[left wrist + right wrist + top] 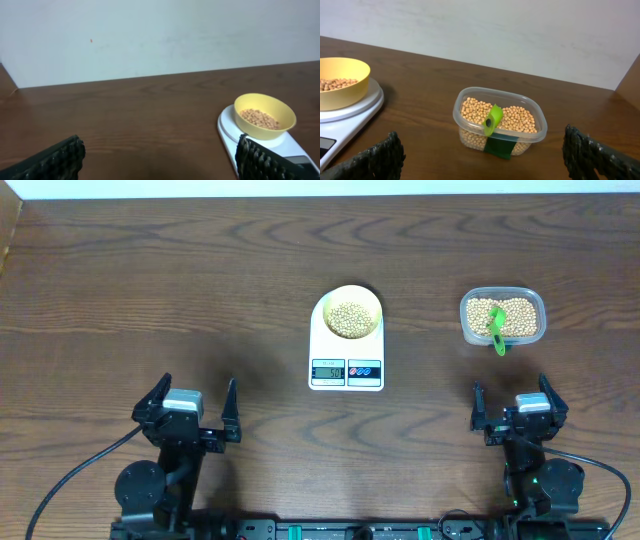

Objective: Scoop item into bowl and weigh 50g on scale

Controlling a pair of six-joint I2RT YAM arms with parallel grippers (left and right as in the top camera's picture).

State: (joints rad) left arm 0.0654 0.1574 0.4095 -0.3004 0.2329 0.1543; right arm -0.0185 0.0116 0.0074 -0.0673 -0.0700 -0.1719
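Note:
A pale yellow bowl holding tan beans stands on the white scale, whose display faces the table's front edge. The same bowl and scale show at the right of the left wrist view, and the bowl again at the left of the right wrist view. More beans fill a clear tub with a green scoop resting in it. My left gripper is open near the front left. My right gripper is open in front of the tub. Both are empty.
The clear tub with the green scoop sits right of the scale. A pale wall runs behind the table's far edge. Bare wood surrounds the scale on the left.

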